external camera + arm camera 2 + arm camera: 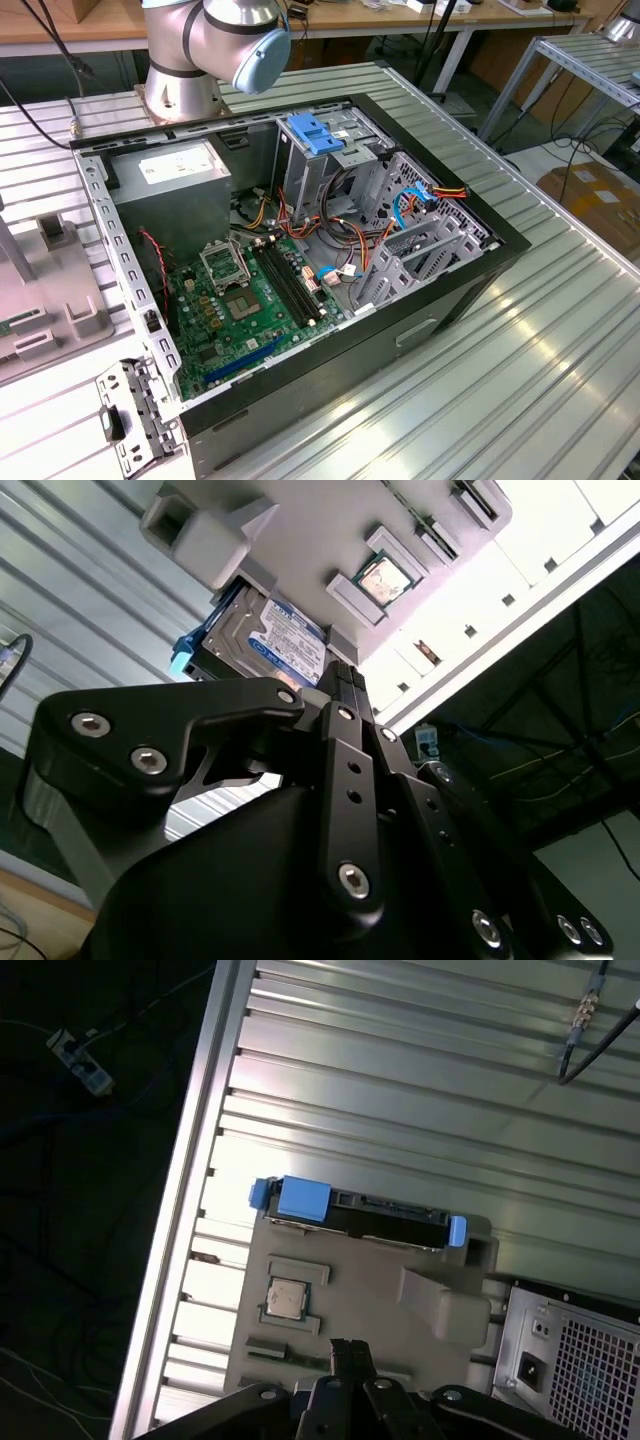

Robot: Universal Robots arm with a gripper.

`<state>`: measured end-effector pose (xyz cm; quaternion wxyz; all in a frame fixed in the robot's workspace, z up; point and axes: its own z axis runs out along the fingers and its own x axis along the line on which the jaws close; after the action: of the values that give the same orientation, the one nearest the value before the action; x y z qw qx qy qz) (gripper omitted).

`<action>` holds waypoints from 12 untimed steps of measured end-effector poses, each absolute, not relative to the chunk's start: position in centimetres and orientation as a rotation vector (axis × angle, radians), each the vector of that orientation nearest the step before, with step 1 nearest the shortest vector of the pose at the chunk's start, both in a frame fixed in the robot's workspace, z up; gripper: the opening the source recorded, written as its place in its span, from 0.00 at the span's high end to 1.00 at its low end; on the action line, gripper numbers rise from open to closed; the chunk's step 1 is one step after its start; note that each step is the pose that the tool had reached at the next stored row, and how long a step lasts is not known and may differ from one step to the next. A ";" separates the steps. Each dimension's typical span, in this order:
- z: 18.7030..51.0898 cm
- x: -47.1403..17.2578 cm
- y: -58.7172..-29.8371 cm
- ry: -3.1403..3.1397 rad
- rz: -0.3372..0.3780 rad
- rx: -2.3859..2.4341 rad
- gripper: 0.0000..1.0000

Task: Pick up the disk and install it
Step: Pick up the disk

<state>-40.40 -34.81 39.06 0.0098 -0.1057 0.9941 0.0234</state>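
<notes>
Where the grey fixture (55,290) sits at the exterior view's left, the open computer case (420,335) lies just right of it. In both wrist views the disk (268,640) (390,1216) stands on edge in that fixture's slot, near a processor chip (288,1298). The gripper (343,672) (347,1345) points at the fixture, its 2 fingers pressed together on nothing, clear of the disk.

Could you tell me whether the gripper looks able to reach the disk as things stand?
Probably yes: the disk stands on edge in the grey holder, its upper edge bare, and the gripper, jaws shut, is apart with nothing between.
</notes>
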 end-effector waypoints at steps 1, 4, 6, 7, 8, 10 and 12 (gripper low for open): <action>39.1 -40.4 -34.8 3.103 0.073 -0.336 0.89; 39.1 -40.4 -34.8 3.100 0.073 -0.364 0.89; 39.1 -40.4 -34.8 3.091 0.074 -0.442 0.89; 39.1 -40.4 -34.8 3.090 0.074 -0.452 0.89; 39.1 -40.4 -34.8 3.089 0.074 -0.459 0.89; 39.1 -40.4 -34.8 3.087 0.075 -0.478 0.89; 39.1 -40.4 -34.8 3.085 0.075 -0.491 0.89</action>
<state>-40.40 -34.81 39.06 0.0086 -0.1571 0.9873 0.0239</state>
